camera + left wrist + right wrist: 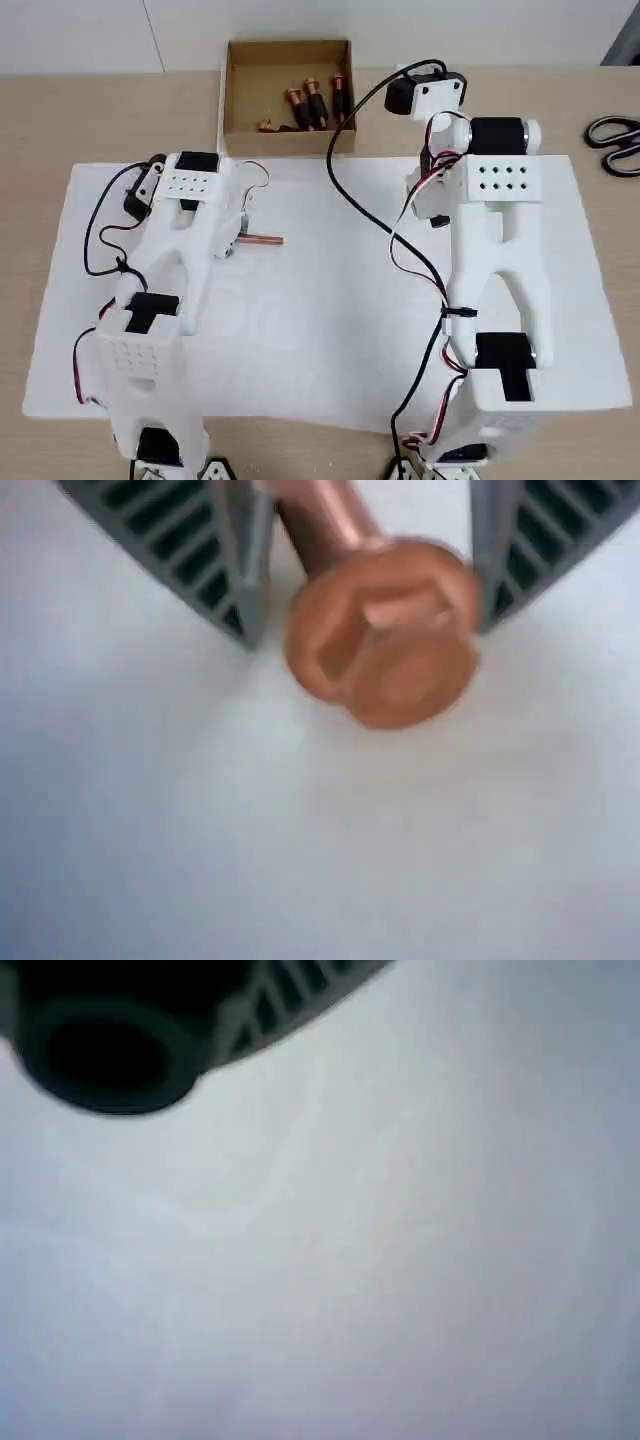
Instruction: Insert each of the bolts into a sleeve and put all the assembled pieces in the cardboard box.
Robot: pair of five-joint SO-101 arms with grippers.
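White sheet (330, 320) bears a copper bolt (380, 670) lying between parted jaws of the left pincer (365, 625).

A copper bolt (262, 240) with a flanged hex head lies flat on the white sheet (330, 300), its shaft between the spread fingers of the left gripper (365, 625). The open-topped cardboard box (232, 95) holds four assembled pieces (315, 100), copper bolts in black sleeves, three of them side by side. Another black sleeve (110, 1055) shows its hollow end.
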